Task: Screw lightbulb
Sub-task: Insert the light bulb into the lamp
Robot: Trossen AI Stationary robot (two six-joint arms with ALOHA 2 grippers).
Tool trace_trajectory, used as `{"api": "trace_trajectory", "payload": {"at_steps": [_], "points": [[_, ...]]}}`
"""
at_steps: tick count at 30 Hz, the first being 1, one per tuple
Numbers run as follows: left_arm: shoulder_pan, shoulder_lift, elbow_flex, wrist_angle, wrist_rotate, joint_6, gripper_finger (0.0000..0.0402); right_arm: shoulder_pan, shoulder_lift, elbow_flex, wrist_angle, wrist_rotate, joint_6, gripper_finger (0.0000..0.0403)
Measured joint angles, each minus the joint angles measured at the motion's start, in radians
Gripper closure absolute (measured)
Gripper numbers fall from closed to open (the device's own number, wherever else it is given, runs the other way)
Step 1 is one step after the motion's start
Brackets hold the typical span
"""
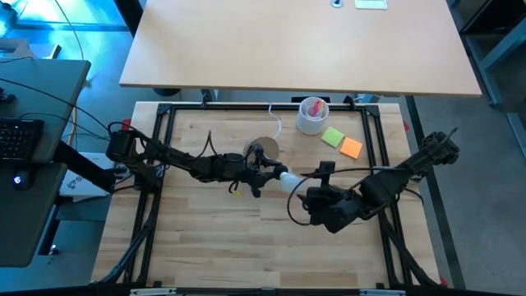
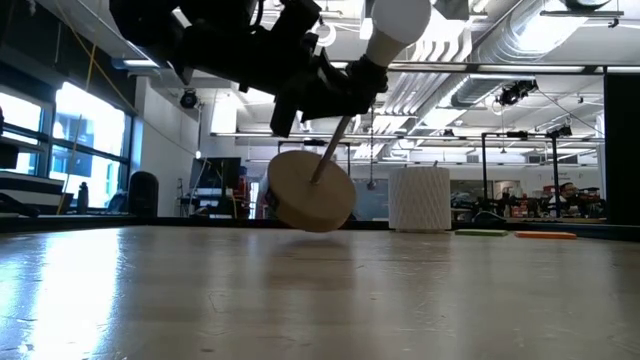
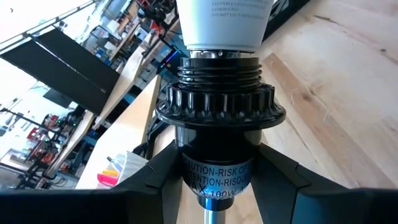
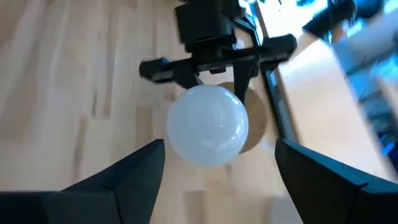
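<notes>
Open table from 4 to 8 o'clock. Cup (image 1: 312,116) and notes (image 1: 342,141) obstruct 1 o'clock; both arms span the centre.

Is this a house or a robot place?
Most likely a robot lab or workshop. Bare ducts and pipes run along the ceiling, a keyboard sits on a desk beside the wooden table, and two robot arms work there.
</notes>
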Motion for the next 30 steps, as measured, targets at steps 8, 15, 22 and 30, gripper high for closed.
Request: {"api": "trace_trajectory", "payload": {"at_steps": [8,15,22,30], "points": [[0.000,0.000,0.000,-0.005,0.001,-0.003,0.0258,0.009,0.025,0.005,-0.020,-0.085,-0.690,0.0100],[0.002,0.000,-0.001,-0.013,0.000,-0.008,0.0258,-0.037,0.095,0.005,0.047,-0.082,-1.056,0.0100],[0.001,0.000,-0.001,-0.011,0.004,-0.020,0.0258,-0.053,0.125,0.005,0.068,0.037,-1.143,0.0100],[0.001,0.000,-0.001,-0.011,0.003,-0.020,0.0258,-0.077,0.125,0.005,0.070,0.037,-0.906,0.0100]]}}
